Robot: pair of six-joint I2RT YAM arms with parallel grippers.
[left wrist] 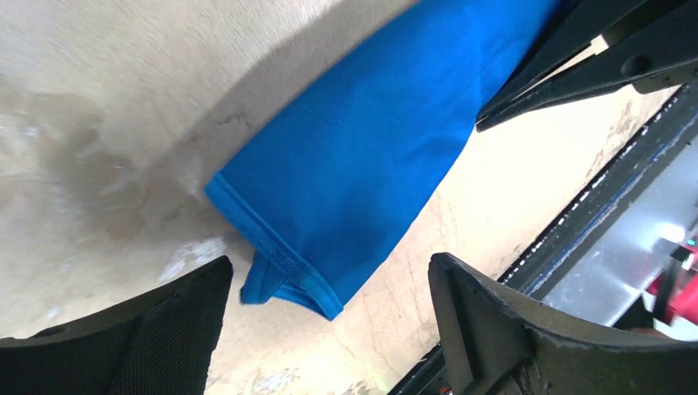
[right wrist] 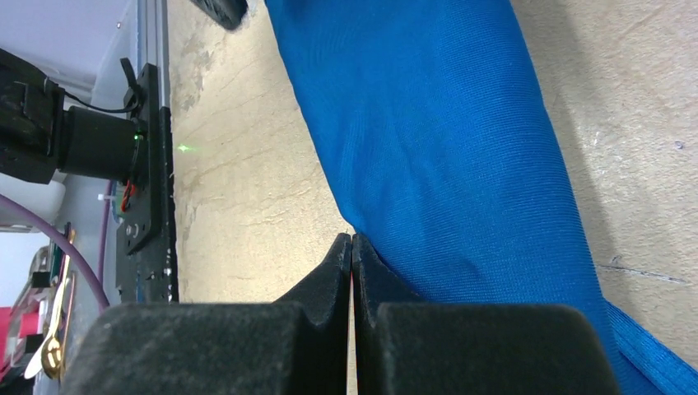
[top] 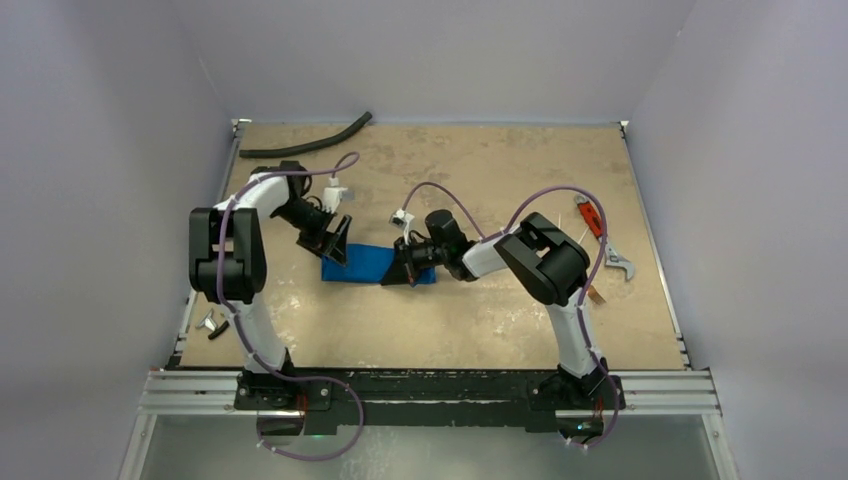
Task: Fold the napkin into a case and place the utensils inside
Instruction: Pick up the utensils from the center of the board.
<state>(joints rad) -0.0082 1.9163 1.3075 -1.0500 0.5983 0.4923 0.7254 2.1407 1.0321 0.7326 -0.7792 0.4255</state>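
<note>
The blue napkin [top: 368,265] lies on the table folded into an oblong, flattish case shape between my two grippers. My left gripper [top: 340,240] is open with its jaws wide on either side of the cloth's hemmed left end [left wrist: 329,271]; its fingers do not touch the cloth [left wrist: 370,148]. My right gripper [top: 402,272] is shut at the cloth's right end. In the right wrist view its tips [right wrist: 351,240] are pressed together beside the cloth's edge [right wrist: 444,164], with nothing between them. A gold-toned utensil [right wrist: 51,337] shows at the lower left edge of that view.
A black curved hose [top: 310,140] lies at the back left. A red-handled grey wrench [top: 603,238] lies at the right. A small copper-toned piece [top: 594,296] sits by the right arm. Small silver bits [top: 212,322] lie at the left edge. The table's black front rail [top: 430,385] runs along the arms' bases.
</note>
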